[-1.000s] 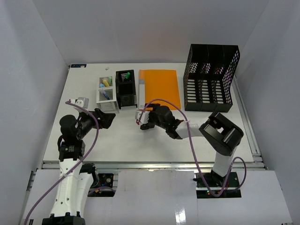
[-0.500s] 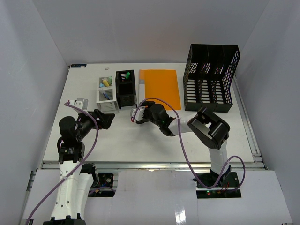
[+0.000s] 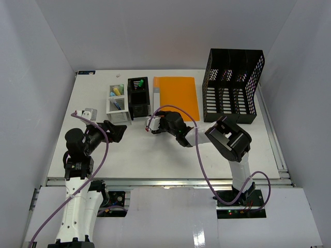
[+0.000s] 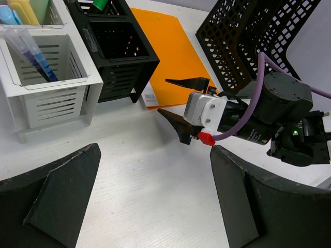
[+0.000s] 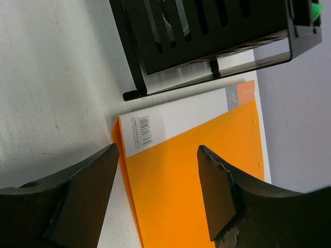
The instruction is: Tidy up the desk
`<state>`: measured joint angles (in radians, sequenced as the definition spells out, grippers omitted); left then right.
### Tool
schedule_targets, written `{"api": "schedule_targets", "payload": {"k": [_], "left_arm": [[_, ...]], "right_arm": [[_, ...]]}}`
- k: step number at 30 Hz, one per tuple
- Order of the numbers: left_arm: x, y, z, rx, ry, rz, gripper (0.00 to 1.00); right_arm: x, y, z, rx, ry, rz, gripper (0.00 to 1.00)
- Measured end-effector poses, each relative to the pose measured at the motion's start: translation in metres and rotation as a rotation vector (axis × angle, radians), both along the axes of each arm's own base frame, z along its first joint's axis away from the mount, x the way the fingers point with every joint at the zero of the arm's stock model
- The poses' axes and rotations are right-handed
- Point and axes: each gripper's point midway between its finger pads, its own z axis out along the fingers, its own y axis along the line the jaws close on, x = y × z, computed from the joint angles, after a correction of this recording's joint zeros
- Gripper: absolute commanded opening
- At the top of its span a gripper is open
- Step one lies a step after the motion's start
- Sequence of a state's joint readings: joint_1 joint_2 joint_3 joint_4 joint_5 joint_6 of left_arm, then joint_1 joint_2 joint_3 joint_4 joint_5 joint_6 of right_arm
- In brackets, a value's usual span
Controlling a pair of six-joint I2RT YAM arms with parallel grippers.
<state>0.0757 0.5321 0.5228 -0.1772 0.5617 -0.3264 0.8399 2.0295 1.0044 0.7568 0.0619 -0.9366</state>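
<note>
On the white desk an orange folder lies flat at the back middle. My right gripper is open at the folder's near left corner. In the right wrist view the gripper straddles that corner: one finger is over bare desk, the other over the orange folder. The left wrist view shows the right gripper with its fingers apart at the folder edge. My left gripper hovers well above the desk, left of it, wide open with nothing between its fingers.
A black pen holder and a white organizer with pens stand left of the folder. A tall black mesh file rack stands at the back right.
My right gripper has moved left and away from the arm bases to the folder's corner, and its jaws have narrowed. The left arm has not moved.
</note>
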Motion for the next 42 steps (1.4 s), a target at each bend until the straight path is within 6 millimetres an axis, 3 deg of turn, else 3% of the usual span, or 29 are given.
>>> {"api": "schedule_targets", "payload": {"k": [11,31,35,38,42], "left_arm": [[0.000,0.001,0.001,0.001,-0.004,0.008,0.98],[0.001,0.003,0.000,0.003,-0.001,0.023,0.98],[0.001,0.003,0.000,0.003,-0.001,0.023,0.98],[0.001,0.003,0.000,0.003,0.000,0.023,0.98],[0.000,0.000,0.000,-0.004,-0.001,0.005,0.98]], "right_arm": [[0.008,0.001,-0.016,-0.013,0.042,-0.007,0.67],[0.023,0.001,-0.022,-0.032,0.019,-0.063,0.47],[0.026,-0.002,-0.022,-0.049,-0.016,-0.066,0.36],[0.026,-0.004,-0.022,-0.058,-0.043,-0.064,0.22],[0.019,-0.013,-0.034,-0.095,-0.050,-0.054,0.09]]}}
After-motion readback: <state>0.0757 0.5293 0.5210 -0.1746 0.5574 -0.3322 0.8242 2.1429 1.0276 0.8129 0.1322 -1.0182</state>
